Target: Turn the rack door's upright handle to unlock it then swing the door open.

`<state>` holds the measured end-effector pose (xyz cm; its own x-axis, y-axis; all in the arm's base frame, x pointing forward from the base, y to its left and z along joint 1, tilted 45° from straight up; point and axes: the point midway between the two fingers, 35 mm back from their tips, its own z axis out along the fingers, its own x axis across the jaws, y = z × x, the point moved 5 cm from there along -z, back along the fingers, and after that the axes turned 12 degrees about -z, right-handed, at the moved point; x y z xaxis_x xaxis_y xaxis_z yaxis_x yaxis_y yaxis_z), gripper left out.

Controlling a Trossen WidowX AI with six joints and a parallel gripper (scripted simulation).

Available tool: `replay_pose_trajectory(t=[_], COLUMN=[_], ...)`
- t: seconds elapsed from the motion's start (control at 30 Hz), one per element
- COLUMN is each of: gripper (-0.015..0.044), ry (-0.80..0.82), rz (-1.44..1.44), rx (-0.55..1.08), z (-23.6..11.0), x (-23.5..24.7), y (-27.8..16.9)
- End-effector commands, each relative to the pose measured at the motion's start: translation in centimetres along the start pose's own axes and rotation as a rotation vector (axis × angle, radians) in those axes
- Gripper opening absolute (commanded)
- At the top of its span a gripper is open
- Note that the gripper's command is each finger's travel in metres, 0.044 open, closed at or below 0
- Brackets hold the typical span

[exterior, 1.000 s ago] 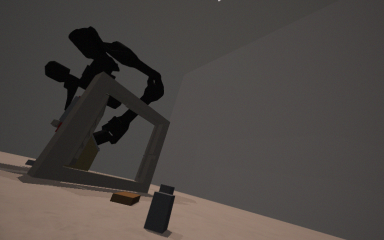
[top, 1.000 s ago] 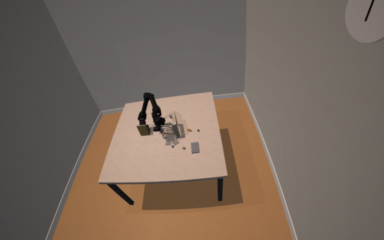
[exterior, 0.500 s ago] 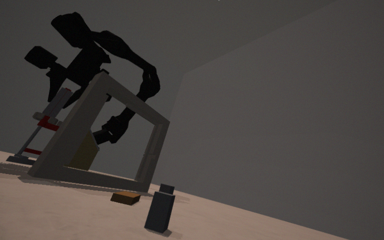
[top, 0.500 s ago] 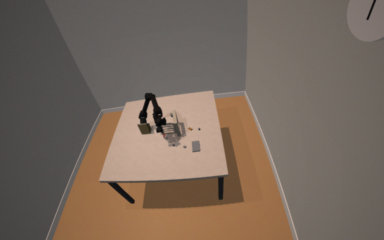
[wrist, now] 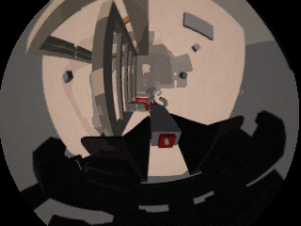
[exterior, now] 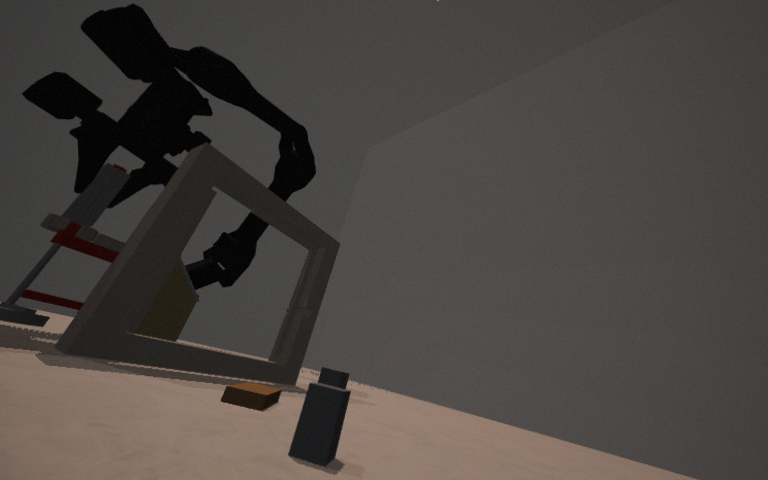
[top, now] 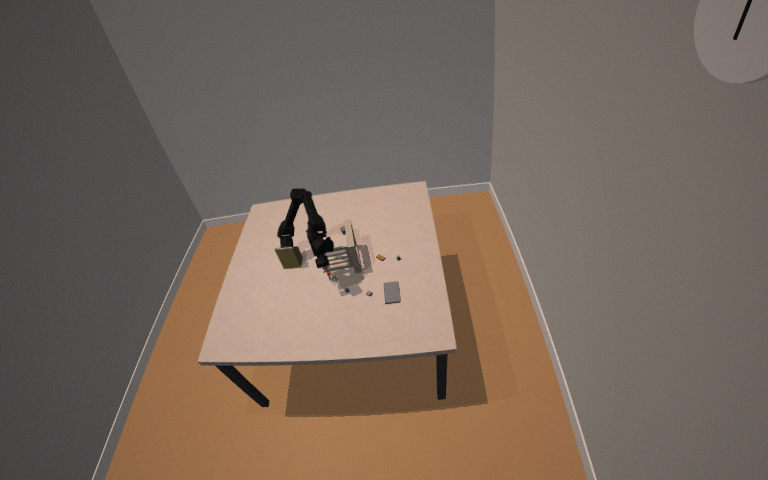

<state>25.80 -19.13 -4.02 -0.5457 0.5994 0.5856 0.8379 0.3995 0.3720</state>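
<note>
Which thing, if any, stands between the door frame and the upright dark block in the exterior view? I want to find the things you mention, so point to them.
An orange block [top: 380, 258] [exterior: 250, 395] lies between the frame [top: 352, 246] [exterior: 141, 249] and the dark block [top: 398, 258] [exterior: 320, 424], shown in the top view.

- Top: from high and far, looks steeply down on the whole table [top: 317, 322].
- Exterior: near, low and tilted, looks slightly up through the frame [top: 351, 237] [exterior: 277, 217] [wrist: 39, 30] at the arm [top: 291, 217] [exterior: 249, 93].
- Wrist: close above the handle [exterior: 99, 195] [wrist: 165, 124], looks down; shares the flat grey box [top: 391, 292] [wrist: 198, 25] with top.

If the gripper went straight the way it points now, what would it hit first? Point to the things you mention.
The gripper [top: 324, 264] [exterior: 95, 195] [wrist: 158, 117] would probably meet the grey bracket [exterior: 54, 221] [wrist: 163, 101] just below the handle [exterior: 97, 195] [wrist: 165, 126] first; exact depth is unclear.
</note>
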Motion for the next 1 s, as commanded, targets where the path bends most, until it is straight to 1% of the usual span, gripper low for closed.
replay_pose_trajectory(t=[0.0,0.23,0.57,0.6,0.97], gripper=[0.0022,0.0022,0.0284,0.0294,0.0294], ry=[0.000,0.000,0.000,0.000,0.000], rz=[-0.019,-0.019,-0.019,-0.019,-0.019], rx=[0.005,0.005,0.005,0.005,0.005], z=[0.0,0.0,0.0,0.0,-1.3], x=[-0.2,-0.2,-0.2,-0.2,-0.3], y=[0.0,0.0,0.0,0.0,0.1])
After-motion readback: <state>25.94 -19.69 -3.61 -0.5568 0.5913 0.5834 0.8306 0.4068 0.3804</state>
